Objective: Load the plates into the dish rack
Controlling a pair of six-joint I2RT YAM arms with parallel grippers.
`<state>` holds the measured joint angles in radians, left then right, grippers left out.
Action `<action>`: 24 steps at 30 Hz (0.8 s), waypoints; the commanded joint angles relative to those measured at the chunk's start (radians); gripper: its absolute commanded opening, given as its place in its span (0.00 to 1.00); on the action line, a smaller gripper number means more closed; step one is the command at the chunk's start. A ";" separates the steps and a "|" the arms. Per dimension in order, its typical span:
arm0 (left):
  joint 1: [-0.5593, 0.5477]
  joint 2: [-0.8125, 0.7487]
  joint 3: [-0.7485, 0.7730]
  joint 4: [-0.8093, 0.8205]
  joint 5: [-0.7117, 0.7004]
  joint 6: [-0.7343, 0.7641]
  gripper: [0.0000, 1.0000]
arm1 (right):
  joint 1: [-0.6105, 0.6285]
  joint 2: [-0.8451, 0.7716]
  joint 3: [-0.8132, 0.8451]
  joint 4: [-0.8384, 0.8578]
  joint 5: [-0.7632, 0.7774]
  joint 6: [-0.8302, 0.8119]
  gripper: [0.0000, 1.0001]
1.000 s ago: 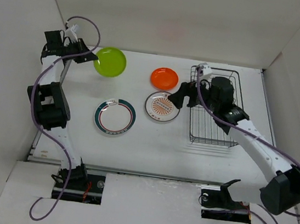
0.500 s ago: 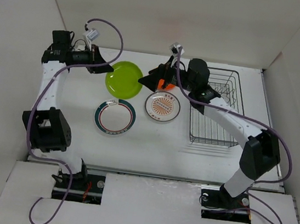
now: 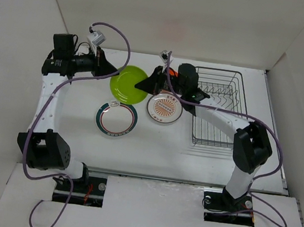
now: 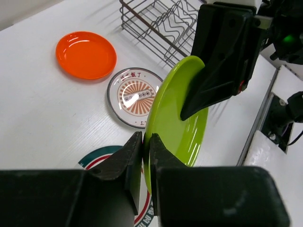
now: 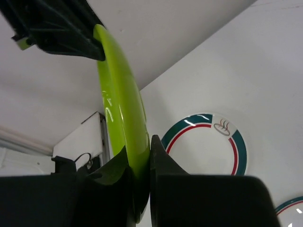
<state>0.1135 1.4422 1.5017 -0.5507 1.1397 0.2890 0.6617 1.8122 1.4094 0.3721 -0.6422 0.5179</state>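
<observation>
The lime green plate [image 3: 128, 83] hangs roughly flat above the table, held from both sides. My left gripper [image 3: 111, 74] pinches its left rim, jaws [image 4: 146, 142] closed on the thin edge. My right gripper [image 3: 144, 84] is shut on the opposite rim [image 5: 139, 146]. The orange plate [image 4: 86, 54] lies flat at the back, mostly hidden under the right arm in the top view. The sunburst plate [image 3: 164, 107] and the green-and-red ringed plate [image 3: 116, 119] lie flat on the table. The black wire dish rack [image 3: 217, 130] stands to the right and holds nothing.
White walls close in the table at the back and on both sides. The right arm stretches leftward across the rack's far left corner. Purple cables loop above both wrists.
My left arm has carried the green plate rightward and lifted it higher. My right gripper swung left from the rack and closed on the plate's other rim.
</observation>
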 commanded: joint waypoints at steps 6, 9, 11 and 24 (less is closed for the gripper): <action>0.000 -0.058 -0.054 0.139 -0.137 -0.111 1.00 | -0.068 -0.134 -0.047 -0.001 0.036 -0.028 0.00; -0.009 -0.069 -0.081 0.178 -0.329 -0.157 1.00 | -0.142 -0.219 -0.018 -0.268 0.267 -0.112 0.00; -0.020 -0.069 -0.102 0.195 -0.409 -0.166 1.00 | -0.151 -0.254 0.028 -0.489 0.561 -0.169 0.00; -0.020 -0.028 -0.133 0.196 -0.544 -0.182 1.00 | -0.290 -0.255 0.188 -0.863 1.203 -0.289 0.00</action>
<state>0.0975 1.4212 1.3804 -0.3882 0.6167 0.1177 0.3927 1.5574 1.5677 -0.4225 0.3935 0.2741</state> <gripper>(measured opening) 0.997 0.180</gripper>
